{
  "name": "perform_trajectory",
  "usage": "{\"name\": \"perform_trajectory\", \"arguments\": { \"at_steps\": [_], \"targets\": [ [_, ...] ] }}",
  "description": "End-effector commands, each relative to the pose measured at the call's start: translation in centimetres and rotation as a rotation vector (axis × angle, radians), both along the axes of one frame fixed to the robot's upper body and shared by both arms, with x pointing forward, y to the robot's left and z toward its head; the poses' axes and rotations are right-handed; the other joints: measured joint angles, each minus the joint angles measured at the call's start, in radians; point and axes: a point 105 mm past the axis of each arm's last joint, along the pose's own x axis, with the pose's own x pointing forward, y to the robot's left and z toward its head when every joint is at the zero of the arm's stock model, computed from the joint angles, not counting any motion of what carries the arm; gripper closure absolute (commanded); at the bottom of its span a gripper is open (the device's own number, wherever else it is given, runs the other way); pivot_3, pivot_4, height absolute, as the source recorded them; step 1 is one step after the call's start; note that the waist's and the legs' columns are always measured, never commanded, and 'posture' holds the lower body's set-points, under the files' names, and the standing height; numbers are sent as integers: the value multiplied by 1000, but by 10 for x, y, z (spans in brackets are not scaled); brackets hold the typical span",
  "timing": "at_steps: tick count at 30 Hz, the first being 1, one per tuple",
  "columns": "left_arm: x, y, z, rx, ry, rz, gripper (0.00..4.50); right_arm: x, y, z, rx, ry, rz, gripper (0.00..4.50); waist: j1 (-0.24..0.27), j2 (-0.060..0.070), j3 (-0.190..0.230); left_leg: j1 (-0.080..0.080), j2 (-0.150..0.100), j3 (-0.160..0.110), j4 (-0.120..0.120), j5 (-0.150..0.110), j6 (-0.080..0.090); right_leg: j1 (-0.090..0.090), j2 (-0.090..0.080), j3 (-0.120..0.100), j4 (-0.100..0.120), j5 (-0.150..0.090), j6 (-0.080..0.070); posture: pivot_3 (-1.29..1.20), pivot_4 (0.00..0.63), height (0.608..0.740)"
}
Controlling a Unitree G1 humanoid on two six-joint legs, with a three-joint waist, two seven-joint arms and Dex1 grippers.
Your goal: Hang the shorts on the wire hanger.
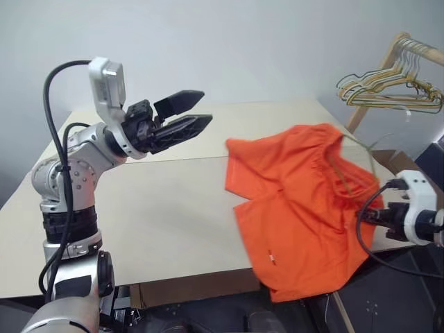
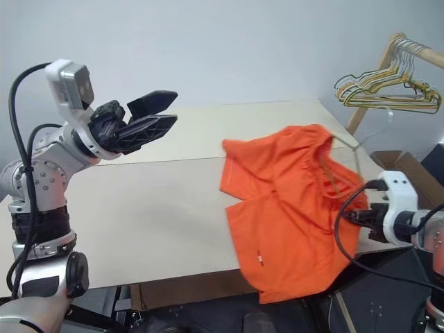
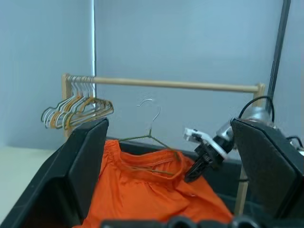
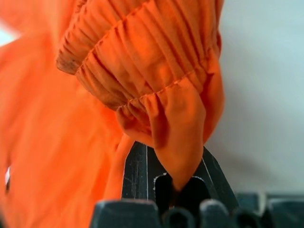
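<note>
The shorts (image 1: 298,208) are spread over the right part of the surface (image 1: 152,215), only their lower part drooping past its front edge, while the right pincer (image 3: 192,173) carries them from the waistband side. In the right wrist view its 2 fingers (image 4: 137,171) are pressed together with a fold of the gathered waistband caught between them, so the cloth is pinched there and its weight pulls it down into a loose drape.

The wire hanger (image 3: 152,137) is already inside the shorts: its twisted neck and silvery hook rise above the waistband, and a thin bar of wire shows across the orange cloth just below. Whether the right pincer also clamps the wire under the fabric is hard to say, since the fold covers the contact point.

The left pincer (image 1: 182,116) hovers high over the surface, well apart from the shorts, its 2 fingers spread wide and holding nothing, which suggests it has no part in carrying the load now.

Behind, a bunch of spare hangers (image 1: 392,87) sits on a wooden rail (image 3: 175,84); the hook points up toward that rail, the likely place for the loaded hanger
</note>
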Motion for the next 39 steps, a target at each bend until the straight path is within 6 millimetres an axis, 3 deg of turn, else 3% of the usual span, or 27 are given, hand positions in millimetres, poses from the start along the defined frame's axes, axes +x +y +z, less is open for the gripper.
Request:
{"name": "perform_trajectory", "arguments": {
  "at_steps": [1,13,22,33,39],
  "targets": [
    [-5,-1,7,-20,-22,-9,27,6,-29,20,-27,-93,-213,4500,-14,0,0,0,0,0,0,0,0,0,0,0,0,0,0,-259,16,740],
    [-8,-4,2,10,-35,-16,27,27,-68,55,17,-183,-619,4500,-64,3,1,0,0,0,-3,0,0,0,0,2,-2,0,0,-250,15,740],
    [-10,-5,0,26,-46,-11,27,27,-87,68,138,-167,-874,4500,-69,6,2,1,-1,0,-8,1,-1,0,-1,2,-5,0,0,-239,12,740],
    [-10,-7,0,39,-55,-23,27,18,-115,68,263,-152,-1024,4500,-71,9,3,3,-2,1,-13,1,-2,1,-1,2,-9,0,0,-239,8,740],
    [-10,-7,0,42,-58,-26,27,20,-118,63,283,-130,-1035,4500,-75,10,4,4,-2,3,-15,2,-3,1,-1,3,-11,0,1,-234,1,740]
  ]
}}
